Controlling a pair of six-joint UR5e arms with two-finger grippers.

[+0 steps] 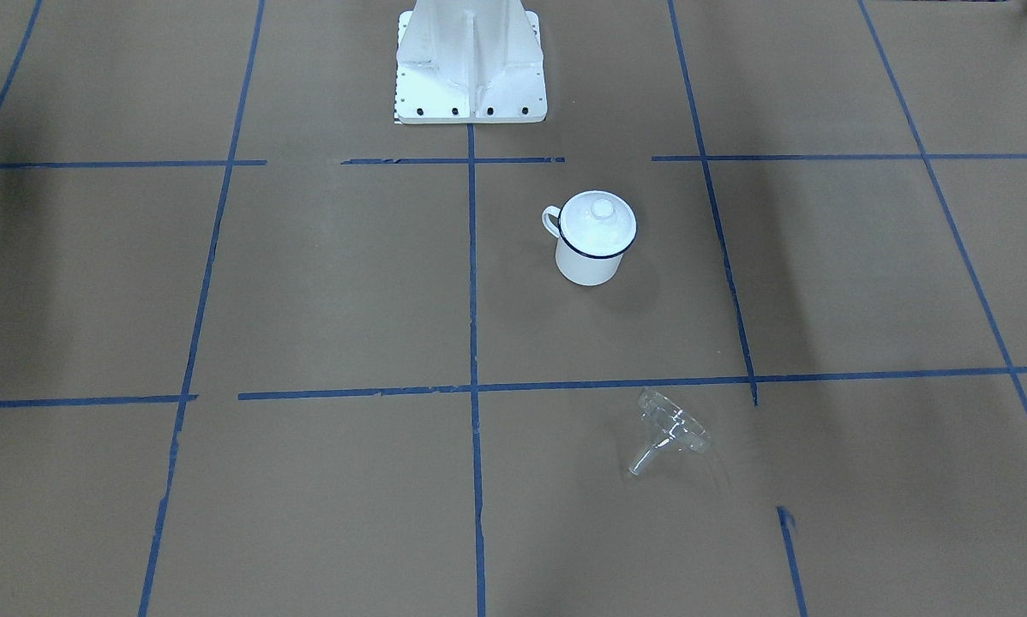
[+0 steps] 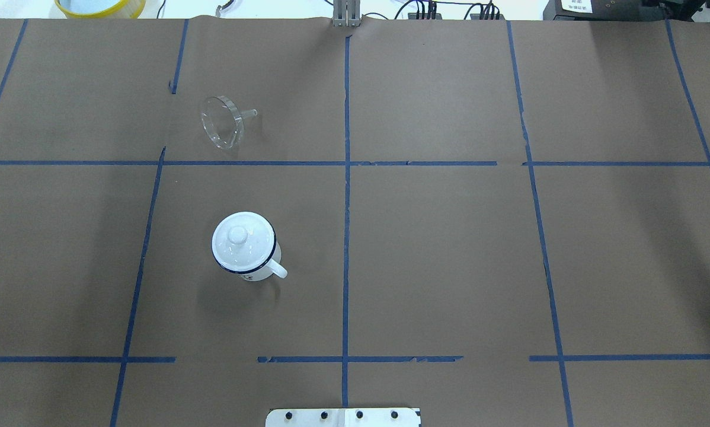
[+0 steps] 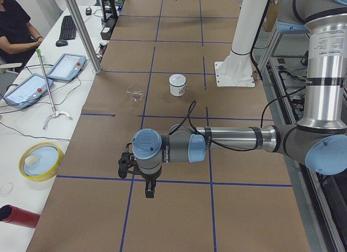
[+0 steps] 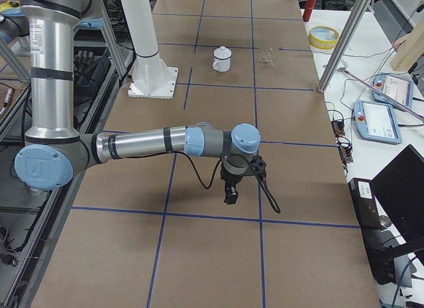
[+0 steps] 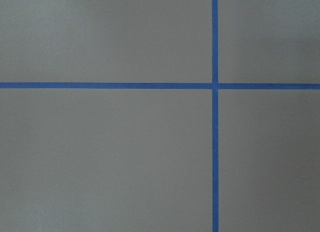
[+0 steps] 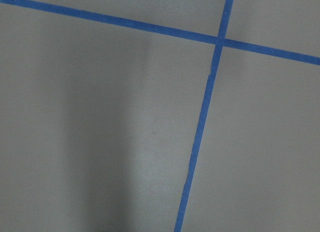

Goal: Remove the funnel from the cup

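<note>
**Funnel lies on the bench, apart from the lidded cup**

The funnel lies on its side on the brown paper of the bench. Its wide rim rests on the paper, and in the overhead view its short spout points toward the centre tape line. It sits on the robot's left half, on the far side of a crosswise blue line from the cup, and the two are well apart.

The cup stands upright nearer the robot base. A white knobbed lid sits on its dark blue rim. Its loop handle points toward the centre line and slightly back toward the robot.

Both arms are stretched out low over the ends of the bench, far from the cup and funnel. The left gripper hangs pointing down over a tape crossing at the left end. The right gripper hangs the same way at the right end. Each appears only in a side view, so I cannot tell whether its jaws are apart or together. Neither has anything visible in it. Both wrist cameras show only paper and blue tape.
</note>
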